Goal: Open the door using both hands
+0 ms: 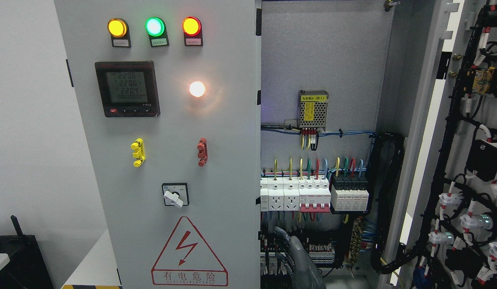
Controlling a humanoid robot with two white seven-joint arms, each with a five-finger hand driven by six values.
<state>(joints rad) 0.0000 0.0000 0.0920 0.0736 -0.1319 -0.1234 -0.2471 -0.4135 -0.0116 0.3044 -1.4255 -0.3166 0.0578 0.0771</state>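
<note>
Fingers [282,235] first: they are seen stretched upward and loosely spread, grey-gloved, with nothing grasped between them. The tips are raised in front of the lower wiring inside the cabinet; whether anything there is touched cannot be told. They belong to the right hand [300,259], which is brought in from the bottom edge just right of the middle, its palm set before the rows of terminal blocks [322,252].

Just above the hand, a line of breakers and sockets [312,194] is mounted across the back panel [324,60], fed by coloured wires. Higher up, a small meshed power supply [312,109] with a yellow label is fixed to that panel.

Off to the right, the right door [465,168] is found swung wide open, its inner face turned toward the camera and covered with black cable looms and the backs of fittings.

To the left of the hand, the left door [216,168] is shut. On it an amber lamp [117,27], a green lamp [154,26] and a red lamp [191,26] are lit in a row, with a digital meter [127,89] and a glowing white lamp [197,89] below. Further down are set a yellow handle [137,152], a red handle [202,151], a rotary switch [174,195] and a red warning triangle [188,253].
</note>
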